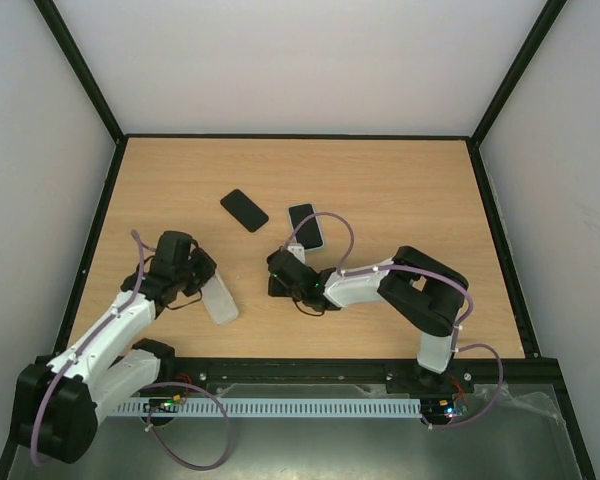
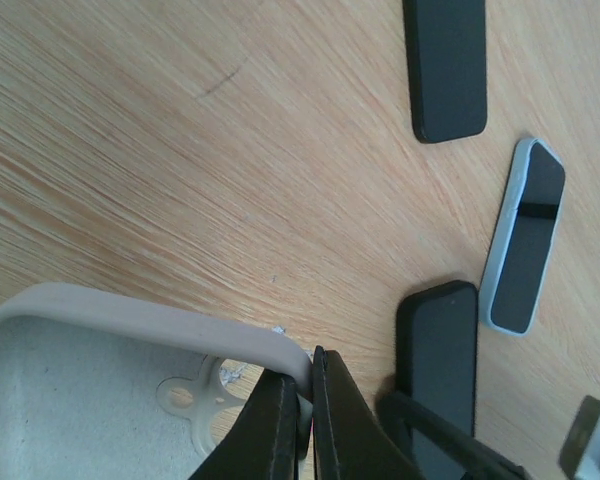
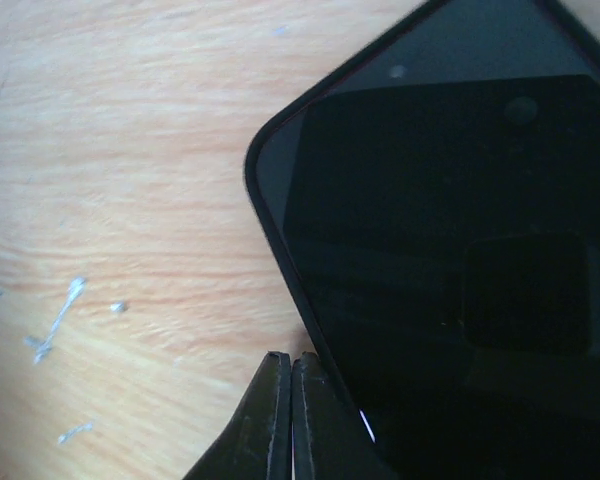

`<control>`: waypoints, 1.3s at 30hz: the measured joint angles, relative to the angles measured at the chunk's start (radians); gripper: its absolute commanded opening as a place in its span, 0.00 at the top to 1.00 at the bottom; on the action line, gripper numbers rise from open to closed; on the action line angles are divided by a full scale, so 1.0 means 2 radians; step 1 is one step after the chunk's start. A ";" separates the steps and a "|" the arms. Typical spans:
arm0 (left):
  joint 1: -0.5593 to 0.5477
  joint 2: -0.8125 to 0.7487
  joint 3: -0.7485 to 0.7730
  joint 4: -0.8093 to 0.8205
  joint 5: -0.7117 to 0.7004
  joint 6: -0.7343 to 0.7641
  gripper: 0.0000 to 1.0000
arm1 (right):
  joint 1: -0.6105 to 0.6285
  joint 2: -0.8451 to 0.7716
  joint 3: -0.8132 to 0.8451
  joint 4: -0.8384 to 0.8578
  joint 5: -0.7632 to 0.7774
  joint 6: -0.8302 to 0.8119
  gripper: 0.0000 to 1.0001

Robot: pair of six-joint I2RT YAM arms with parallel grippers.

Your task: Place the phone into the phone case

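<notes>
Phone (image 3: 460,250) lies beside right pincer (image 3: 292,362) — left pincer (image 2: 308,368) grips case (image 2: 130,318).

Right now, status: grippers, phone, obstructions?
Left gripper shut on phone case rim. Right gripper shut at black phone edge, not holding it. Second black phone, blue-edged phone lie farther back, apart.

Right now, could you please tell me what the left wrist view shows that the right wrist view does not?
Only left wrist: the pale grey soft phone case, its rim pinched in the jaws, a black slab and a light-blue-edged phone. Both: streaky white scuffs on the wood, the wooden tabletop, shut dark jaws, and probably the same black rounded-corner phone, seen very close by the right wrist.
</notes>
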 measured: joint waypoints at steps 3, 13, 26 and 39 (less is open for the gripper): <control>0.000 0.022 -0.014 0.031 0.012 -0.006 0.98 | -0.016 -0.011 -0.014 0.001 0.009 -0.003 0.94; 0.000 0.095 -0.031 0.111 0.059 -0.017 0.97 | -0.054 -0.022 -0.015 0.006 -0.014 -0.077 0.67; 0.003 0.065 -0.032 0.117 0.067 -0.019 0.27 | -0.081 0.064 0.183 -0.023 0.027 -0.200 0.19; 0.014 -0.001 -0.036 0.027 0.002 -0.011 0.07 | -0.089 0.222 0.402 -0.129 0.032 -0.270 0.03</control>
